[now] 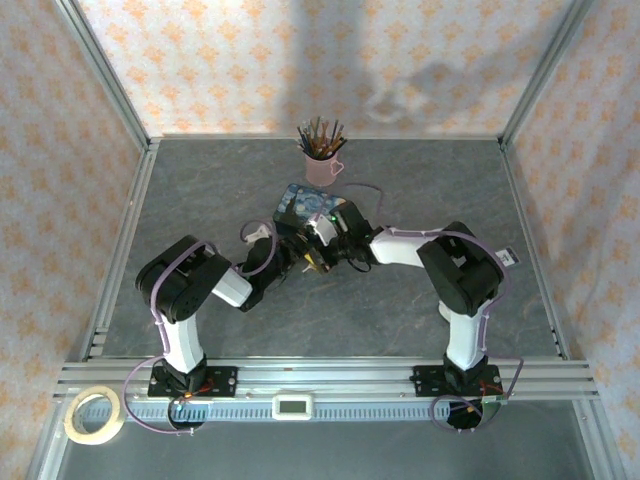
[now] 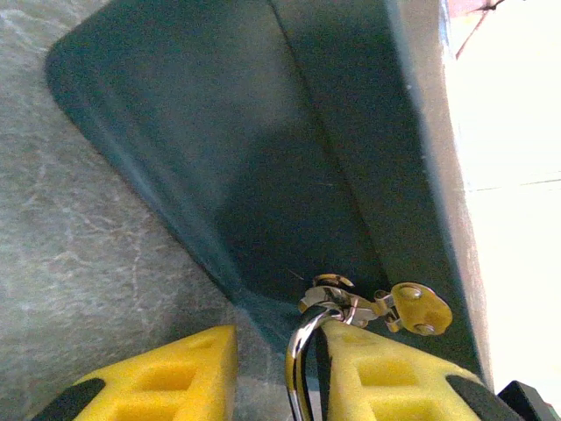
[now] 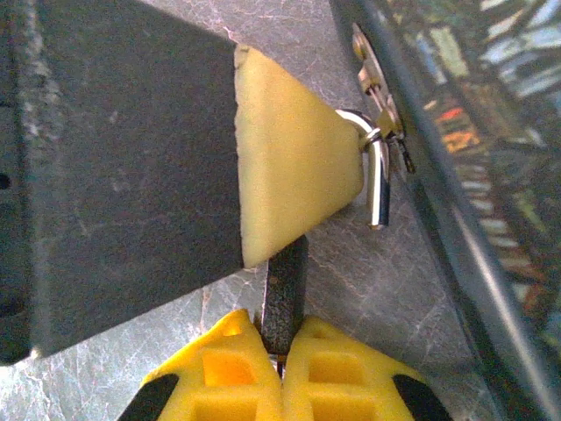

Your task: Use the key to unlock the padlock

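1. The blue painted tin (image 1: 300, 203) sits mid-worktop (image 1: 200, 200), a pink mug of pencils (image 1: 322, 165) just behind it.
2. The padlock (image 3: 377, 180) hangs at the tin's near side, silvery shackle through the hasp (image 2: 421, 309).
3. Right pincer (image 3: 280, 331): pinched tight on the key at the bottom of the padlock's dark body.
4. Left pincer (image 2: 279, 355): part open around the shackle, one finger touching it, the other apart.

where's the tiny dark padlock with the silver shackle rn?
Mid-table in the top view: the dark padlock's shackle is hooked through the clasp on the blue painted tin's near side, between the left end effector's yellow fingers.
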Robot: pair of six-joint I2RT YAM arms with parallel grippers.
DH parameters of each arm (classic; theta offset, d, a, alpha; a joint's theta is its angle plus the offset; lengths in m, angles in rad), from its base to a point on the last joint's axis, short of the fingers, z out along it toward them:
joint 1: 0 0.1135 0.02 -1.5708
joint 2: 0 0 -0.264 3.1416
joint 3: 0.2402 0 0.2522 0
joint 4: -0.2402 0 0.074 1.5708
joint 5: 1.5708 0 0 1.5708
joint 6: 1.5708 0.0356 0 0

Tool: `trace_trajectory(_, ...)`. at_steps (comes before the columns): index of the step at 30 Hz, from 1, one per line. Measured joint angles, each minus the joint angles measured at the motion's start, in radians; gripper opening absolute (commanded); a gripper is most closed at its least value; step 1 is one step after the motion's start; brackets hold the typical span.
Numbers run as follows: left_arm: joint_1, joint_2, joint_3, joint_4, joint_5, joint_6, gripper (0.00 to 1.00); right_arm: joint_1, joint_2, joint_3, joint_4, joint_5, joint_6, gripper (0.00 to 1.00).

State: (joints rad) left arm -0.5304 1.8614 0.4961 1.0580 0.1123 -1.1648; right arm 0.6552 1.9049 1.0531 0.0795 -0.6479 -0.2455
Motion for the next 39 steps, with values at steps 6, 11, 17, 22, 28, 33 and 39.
trace_trajectory(6, 0.0, 0.021, 0.013, 0.042, 0.008, -0.023, 0.0, -0.006, 0.0, 0.0, 0.003, 0.001, 0.003, 0.0)
trace_trajectory(11, 0.0, 0.024, 0.013, 0.054, 0.011, -0.023, 0.0, -0.008, -0.001, -0.003, 0.005, 0.005, 0.016, 0.15)
trace_trajectory(17, -0.006, 0.024, 0.013, 0.058, 0.011, -0.023, 0.0, -0.003, -0.072, -0.044, -0.007, 0.031, 0.066, 0.41)
trace_trajectory(22, -0.006, 0.024, 0.013, 0.059, 0.01, -0.023, 0.0, 0.001, -0.237, -0.085, -0.035, 0.109, 0.169, 0.52)
trace_trajectory(28, -0.006, 0.024, 0.013, 0.059, 0.007, -0.023, 0.0, -0.01, -0.374, -0.116, -0.027, 0.327, 0.39, 0.67)
trace_trajectory(33, -0.006, 0.024, 0.013, 0.06, -0.001, -0.024, 0.0, -0.039, -0.328, -0.09, -0.013, 0.47, 0.558, 0.67)
trace_trajectory(39, -0.006, 0.024, 0.013, 0.062, -0.021, -0.041, 0.0, -0.041, -0.148, 0.029, -0.011, 0.541, 0.672, 0.66)
